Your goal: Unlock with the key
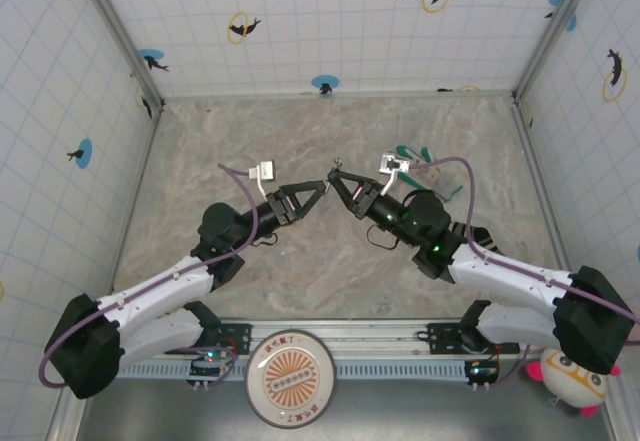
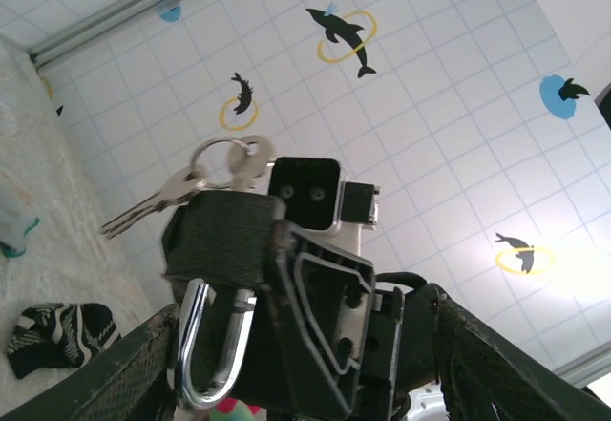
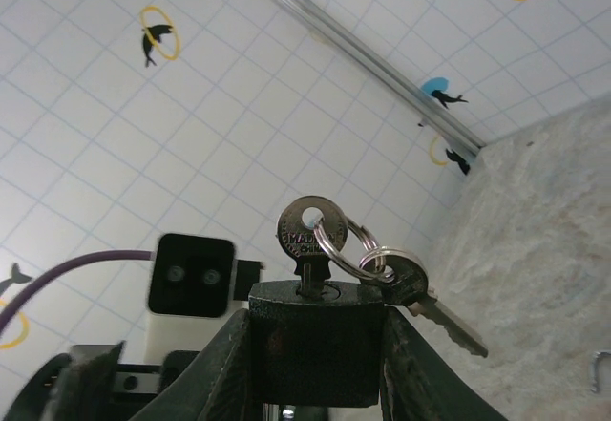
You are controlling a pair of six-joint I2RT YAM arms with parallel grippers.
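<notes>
I see the key (image 3: 307,235) standing upright in the keyway on top of the dark padlock (image 3: 315,349). Its round silvery head is uppermost and its blade is buried in the body. A split ring (image 3: 332,242) through the head's hole carries 1 more key (image 3: 431,308), which slopes down to the right. From the left wrist, the padlock's shiny shackle (image 2: 205,354) juts from the opposite end.
</notes>
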